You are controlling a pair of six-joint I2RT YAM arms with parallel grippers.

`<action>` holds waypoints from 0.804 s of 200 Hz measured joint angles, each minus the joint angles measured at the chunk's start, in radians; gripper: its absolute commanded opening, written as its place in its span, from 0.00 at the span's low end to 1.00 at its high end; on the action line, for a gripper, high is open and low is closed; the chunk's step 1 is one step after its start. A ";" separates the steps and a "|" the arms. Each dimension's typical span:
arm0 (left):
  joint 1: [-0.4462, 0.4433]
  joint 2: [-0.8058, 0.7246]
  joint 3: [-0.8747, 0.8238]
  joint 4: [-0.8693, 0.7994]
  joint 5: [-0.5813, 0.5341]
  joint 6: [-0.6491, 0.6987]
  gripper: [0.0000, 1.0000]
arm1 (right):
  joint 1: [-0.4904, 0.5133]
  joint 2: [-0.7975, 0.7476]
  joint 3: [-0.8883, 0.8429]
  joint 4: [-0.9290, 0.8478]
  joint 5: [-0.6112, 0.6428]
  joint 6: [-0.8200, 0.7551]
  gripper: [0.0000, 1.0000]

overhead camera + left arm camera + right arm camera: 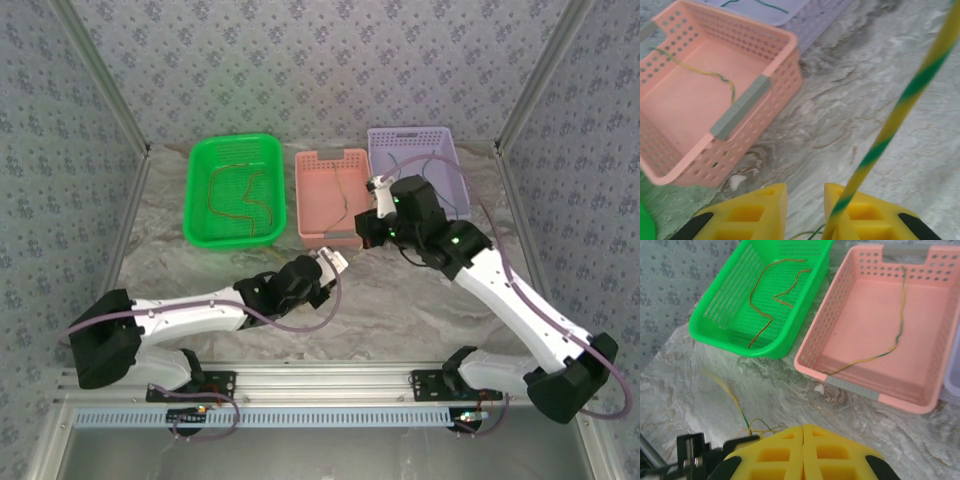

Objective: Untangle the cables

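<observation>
Left claw a crack open, striped cable slanting across its right finger, grip unclear, right claw pressed shut, same cable looping by its tips, pink basket ahead holding a second cable, green basket ahead-left with orange cables

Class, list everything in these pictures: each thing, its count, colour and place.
green basket: 1, green, far left of table.
pink basket: 1, pink, middle.
purple basket: 1, purple, far right.
red-orange cables: apparently 2, in green basket.
yellow-green cable: 1, in pink basket.
blue-green cables: 2, in purple basket.
striped cable: 1, yellow-green, running past left gripper.
table: 1, grey marbled.
left gripper: 1, yellow fingers apart.
right gripper: 1, yellow fingers together.
</observation>
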 measured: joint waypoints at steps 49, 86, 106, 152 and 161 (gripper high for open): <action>0.056 -0.109 -0.158 0.009 -0.049 -0.075 0.33 | -0.122 -0.110 0.024 -0.069 -0.009 -0.010 0.00; 0.088 -0.192 -0.234 -0.005 -0.089 -0.134 0.33 | -0.165 -0.142 0.058 -0.124 0.021 -0.030 0.00; 0.110 -0.228 -0.264 -0.013 -0.101 -0.163 0.33 | -0.170 -0.154 0.068 -0.144 0.044 -0.038 0.00; 0.125 -0.323 -0.276 -0.068 -0.101 -0.258 0.71 | -0.183 -0.177 0.069 -0.150 0.109 -0.011 0.00; 0.125 -0.359 -0.275 -0.086 -0.102 -0.304 0.76 | -0.183 -0.173 0.069 -0.141 0.128 0.012 0.00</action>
